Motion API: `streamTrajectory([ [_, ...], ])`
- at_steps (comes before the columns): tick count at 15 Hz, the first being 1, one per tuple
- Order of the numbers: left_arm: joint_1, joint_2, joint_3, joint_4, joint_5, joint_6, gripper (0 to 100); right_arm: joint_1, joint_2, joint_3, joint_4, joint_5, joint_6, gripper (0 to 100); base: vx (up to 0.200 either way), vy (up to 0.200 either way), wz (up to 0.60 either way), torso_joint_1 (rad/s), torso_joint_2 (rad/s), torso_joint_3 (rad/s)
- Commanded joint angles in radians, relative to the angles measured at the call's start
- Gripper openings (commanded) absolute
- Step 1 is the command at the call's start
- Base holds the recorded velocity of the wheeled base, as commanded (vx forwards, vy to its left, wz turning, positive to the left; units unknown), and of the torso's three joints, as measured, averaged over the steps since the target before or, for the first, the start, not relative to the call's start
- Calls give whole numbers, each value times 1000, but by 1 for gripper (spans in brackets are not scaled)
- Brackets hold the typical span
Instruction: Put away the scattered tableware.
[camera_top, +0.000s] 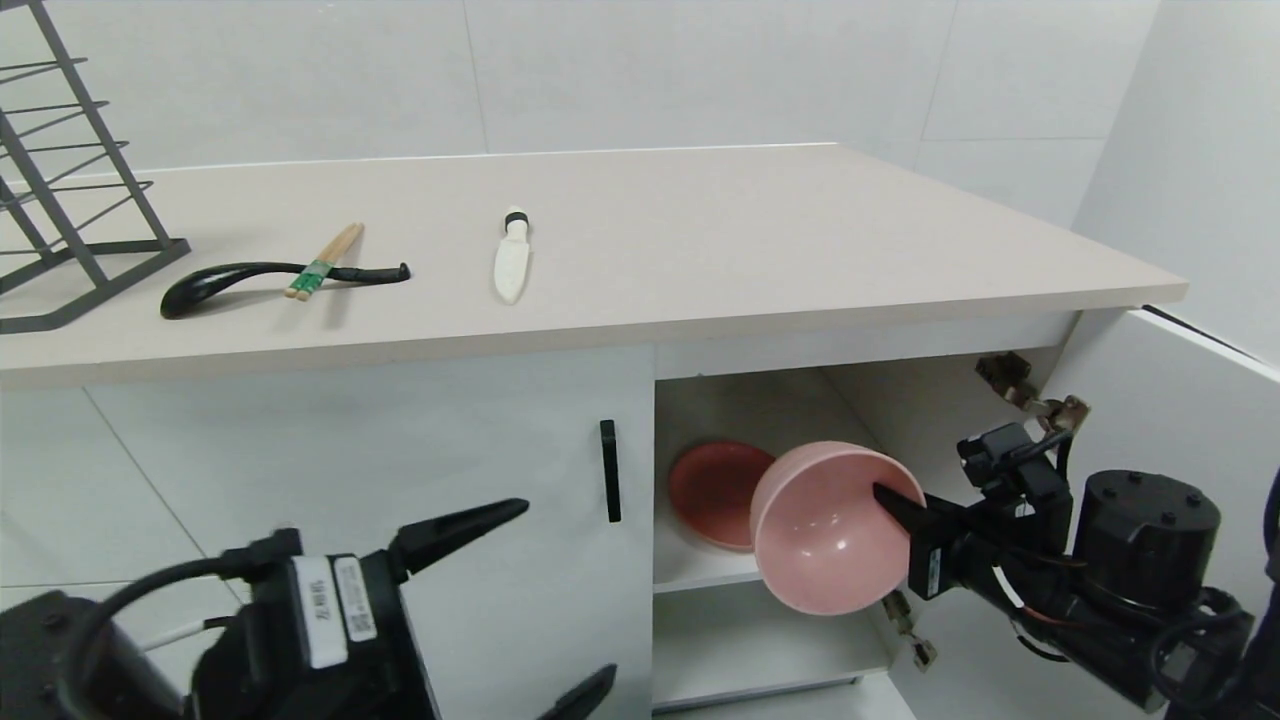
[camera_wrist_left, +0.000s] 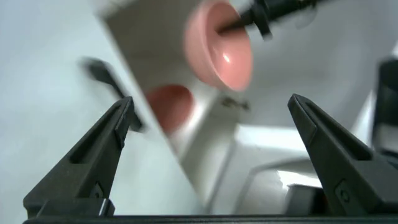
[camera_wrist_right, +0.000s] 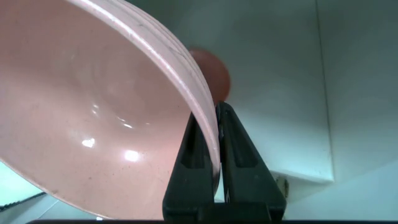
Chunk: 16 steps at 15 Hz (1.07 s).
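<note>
A pink bowl (camera_top: 830, 525) hangs tilted in front of the open cabinet, and my right gripper (camera_top: 895, 500) is shut on its rim. In the right wrist view the fingers (camera_wrist_right: 239, 149) pinch the rim of the bowl (camera_wrist_right: 81, 124). Behind it a pink plate (camera_top: 715, 490) leans on the cabinet shelf (camera_top: 700, 572). On the counter lie a black spoon (camera_top: 230, 280), chopsticks (camera_top: 325, 262) across its handle, and a white knife (camera_top: 512, 258). My left gripper (camera_top: 565, 590) stands open and holds nothing, low before the closed door. The left wrist view faces the bowl (camera_wrist_left: 221, 46) and plate (camera_wrist_left: 171, 106).
A dark wire rack (camera_top: 60, 200) stands at the counter's far left. The cabinet's right door (camera_top: 1180, 400) is swung open beside my right arm. The closed left door has a black handle (camera_top: 609, 470). A lower shelf (camera_top: 760, 640) lies under the bowl.
</note>
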Motion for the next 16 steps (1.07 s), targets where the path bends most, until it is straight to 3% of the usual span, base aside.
streamTrajectory([
  [1, 56, -107, 4, -1, 23, -1, 100, 3, 62, -55, -1, 1, -1, 0, 0, 0, 0, 0, 0, 0],
  [3, 71, -176, 4, 50, 119, -12, 100, 15, 135, -104, -1, 3, -1, 0, 0, 0, 0, 0, 0, 0],
  [5, 71, -285, 4, 231, 121, -12, 100, 12, 195, -151, -1, 4, -2, 0, 0, 0, 0, 0, 0, 0],
  [8, 77, -397, 4, 332, 116, -12, 100, 10, 260, -239, -1, 40, -5, 0, 0, 0, 0, 0, 0, 0],
  [10, 92, -467, 4, 379, 118, -12, 100, 1, 330, -366, -1, 130, -5, 0, 0, 0, 0, 0, 0, 0],
  [11, 109, -480, 4, 390, 118, -13, 100, 1, 344, -389, -1, 136, -2, 0, 0, 0, 0, 0, 0, 0],
  [12, 177, -520, 4, 425, 118, -15, 100, -17, 399, -457, -1, 139, -2, 0, 0, 0, 0, 0, 0, 0],
  [16, 304, -615, 4, 498, 118, -13, 100, -62, 441, -561, 52, 142, -1, 0, 0, 0, 0, 0, 0, 0],
])
